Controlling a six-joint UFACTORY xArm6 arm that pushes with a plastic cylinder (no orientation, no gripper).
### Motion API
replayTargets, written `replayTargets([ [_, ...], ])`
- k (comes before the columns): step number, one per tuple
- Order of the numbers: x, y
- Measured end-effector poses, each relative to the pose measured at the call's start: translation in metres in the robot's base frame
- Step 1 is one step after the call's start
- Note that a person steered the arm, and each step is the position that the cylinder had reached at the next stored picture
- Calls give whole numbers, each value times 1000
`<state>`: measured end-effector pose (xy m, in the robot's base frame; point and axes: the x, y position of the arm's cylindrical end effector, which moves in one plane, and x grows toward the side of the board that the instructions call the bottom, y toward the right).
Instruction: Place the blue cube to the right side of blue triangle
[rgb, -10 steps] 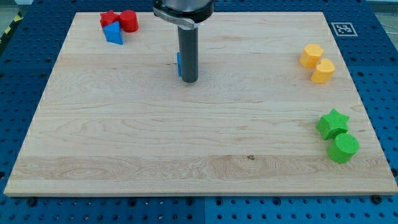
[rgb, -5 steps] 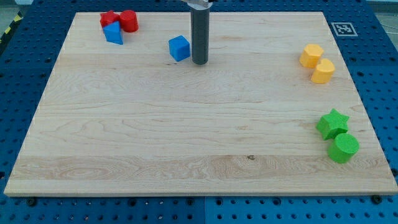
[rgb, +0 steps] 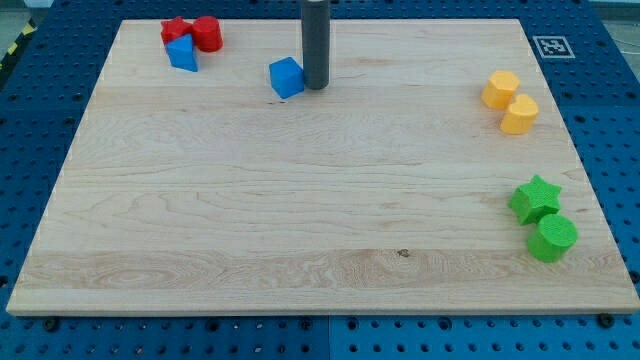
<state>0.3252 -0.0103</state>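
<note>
The blue cube (rgb: 286, 77) lies on the wooden board (rgb: 320, 230) near the view's top, left of centre. My tip (rgb: 315, 86) stands right next to the cube's right side, touching or nearly touching it. The blue triangle (rgb: 183, 53) sits at the view's top left, well to the left of the cube, against two red blocks.
A red star-like block (rgb: 175, 30) and a red cylinder (rgb: 207, 33) sit just above the blue triangle. Two yellow blocks (rgb: 510, 102) lie at the right edge. A green star (rgb: 534, 198) and green cylinder (rgb: 551, 238) lie at the lower right.
My tip moved toward the view's top, from below the cube to its right side, then closed in on it. The blue cube shifted up and slightly left.
</note>
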Motion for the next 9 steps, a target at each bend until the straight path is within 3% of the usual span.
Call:
replayTargets([
  [3, 0, -13],
  [5, 44, -23],
  [6, 15, -24],
  [9, -3, -32],
])
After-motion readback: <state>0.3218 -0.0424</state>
